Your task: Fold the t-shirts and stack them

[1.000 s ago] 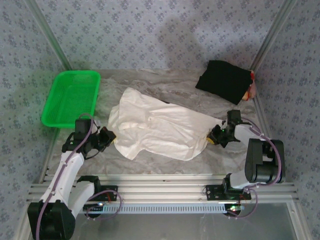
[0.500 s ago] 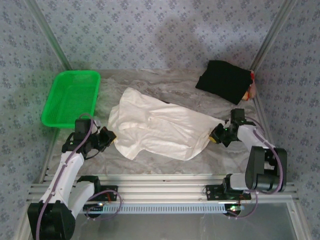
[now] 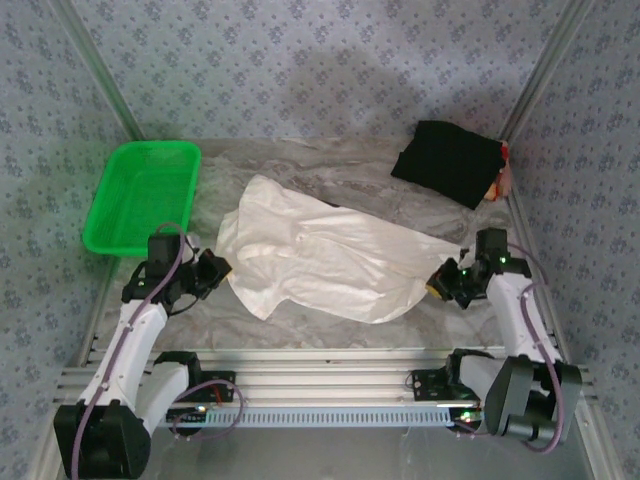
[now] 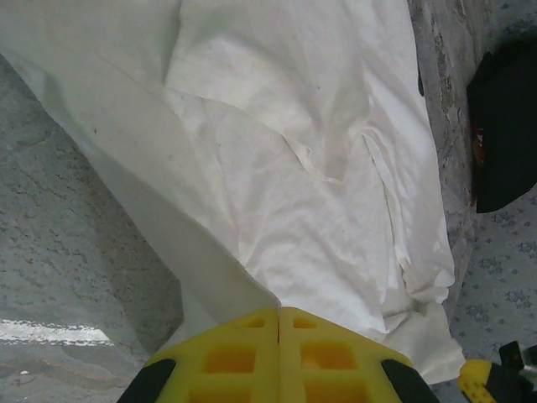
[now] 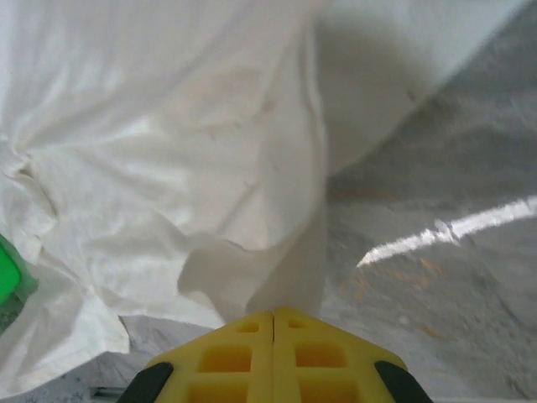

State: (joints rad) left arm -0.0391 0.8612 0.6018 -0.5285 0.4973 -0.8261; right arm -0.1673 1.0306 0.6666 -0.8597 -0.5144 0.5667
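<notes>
**Desk:** Two arms, one off-white t-shirt [image 3: 320, 262]. What makes this step go well?

**Photographer:** My judgement: draw outward evenly and low, so the cloth flattens without slipping free.

**Desk:** And the jaws?

**Photographer:** The left gripper [image 3: 215, 268] and right gripper [image 3: 438, 283] are each clenched on a pinch of the shirt's edge, with the shirt spread between them. The folded black t-shirt [image 3: 447, 160] lies well beyond the right jaws.

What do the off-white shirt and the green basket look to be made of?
The off-white shirt looks like thin matte cloth, probably cotton-like: it creases and drapes in soft folds. The green basket looks like rigid moulded plastic, faintly glossy: even bright colour, straight rim, mesh-like walls.
</notes>
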